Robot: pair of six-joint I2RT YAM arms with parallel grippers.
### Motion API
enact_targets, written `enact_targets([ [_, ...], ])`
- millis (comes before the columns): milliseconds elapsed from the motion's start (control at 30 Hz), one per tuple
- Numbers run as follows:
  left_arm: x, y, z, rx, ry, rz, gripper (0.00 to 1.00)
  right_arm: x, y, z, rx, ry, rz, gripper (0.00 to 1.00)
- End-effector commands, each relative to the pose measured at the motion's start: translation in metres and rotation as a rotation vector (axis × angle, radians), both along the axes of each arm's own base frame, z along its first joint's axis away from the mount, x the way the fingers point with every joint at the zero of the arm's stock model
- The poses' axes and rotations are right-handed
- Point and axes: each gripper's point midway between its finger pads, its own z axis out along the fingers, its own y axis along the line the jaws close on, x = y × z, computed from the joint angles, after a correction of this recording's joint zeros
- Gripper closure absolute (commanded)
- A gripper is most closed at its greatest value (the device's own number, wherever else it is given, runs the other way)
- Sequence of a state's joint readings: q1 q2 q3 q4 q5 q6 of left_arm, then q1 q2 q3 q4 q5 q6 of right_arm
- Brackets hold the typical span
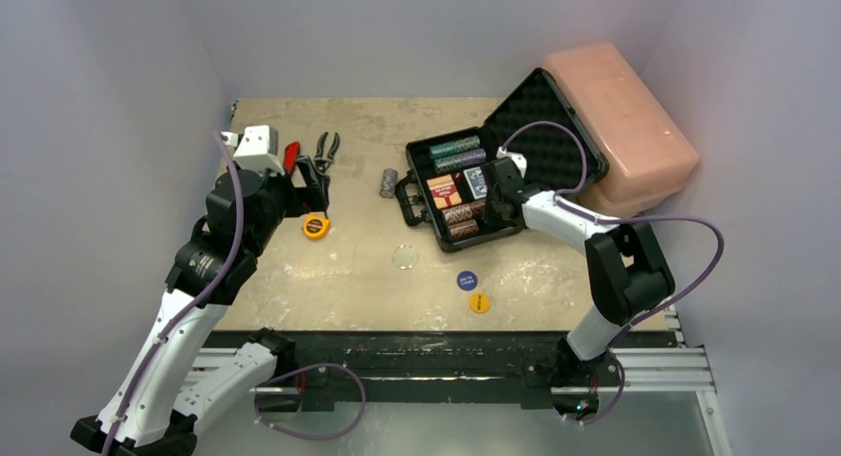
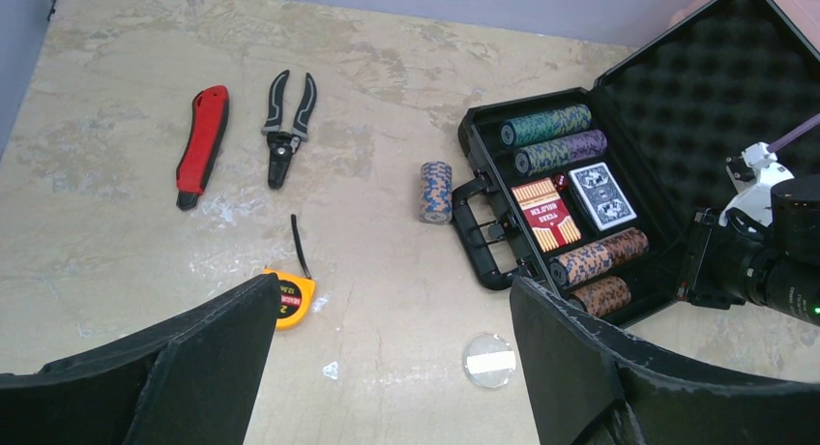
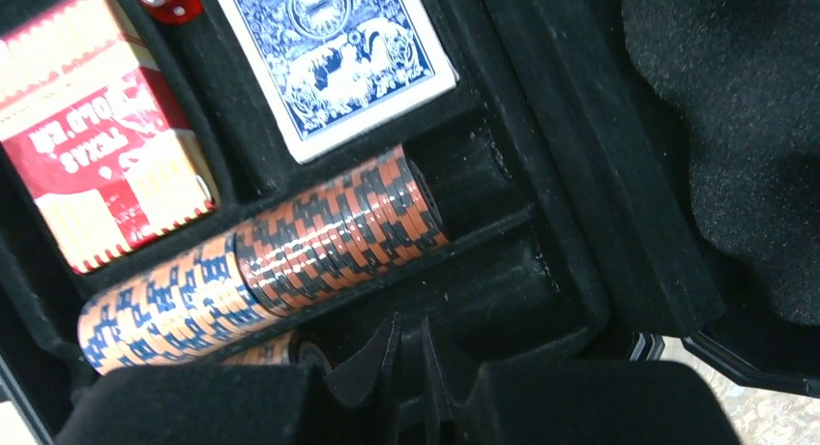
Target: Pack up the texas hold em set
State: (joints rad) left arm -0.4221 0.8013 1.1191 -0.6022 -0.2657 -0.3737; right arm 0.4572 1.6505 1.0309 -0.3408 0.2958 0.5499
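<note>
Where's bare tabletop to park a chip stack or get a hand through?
Free: the far strip beyond the pliers and the case; the stretch between tape measure and clear disc. Crowded: the chip stack by the case handle, and the blue button and yellow button near centre.

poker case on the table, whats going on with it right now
The robot is packing a poker set into the open black briefcase. The right end effector is down inside the case by the orange chip stack, closed and holding nothing. The red deck and blue deck are already in. The left end effector hovers open over the table. A loose chip stack, blue button, yellow button and clear disc are not yet packed.
</note>
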Motion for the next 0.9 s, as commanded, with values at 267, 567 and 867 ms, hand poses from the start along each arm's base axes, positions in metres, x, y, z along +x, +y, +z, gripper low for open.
enact_targets([
  [267, 0.003, -0.005, 0.012, 0.005, -0.031, -0.027, 0.12, -0.014, 0.037, -0.011, 0.133, 0.045, 0.224, 0.87],
  [567, 0.005, -0.010, 0.008, 0.013, -0.018, -0.055, 0.13, -0.019, 0.056, -0.015, 0.216, 0.074, 0.288, 0.88],
  [867, 0.008, -0.018, 0.005, 0.025, -0.011, -0.099, 0.13, -0.018, 0.049, -0.013, 0.186, 0.074, 0.256, 0.78],
])
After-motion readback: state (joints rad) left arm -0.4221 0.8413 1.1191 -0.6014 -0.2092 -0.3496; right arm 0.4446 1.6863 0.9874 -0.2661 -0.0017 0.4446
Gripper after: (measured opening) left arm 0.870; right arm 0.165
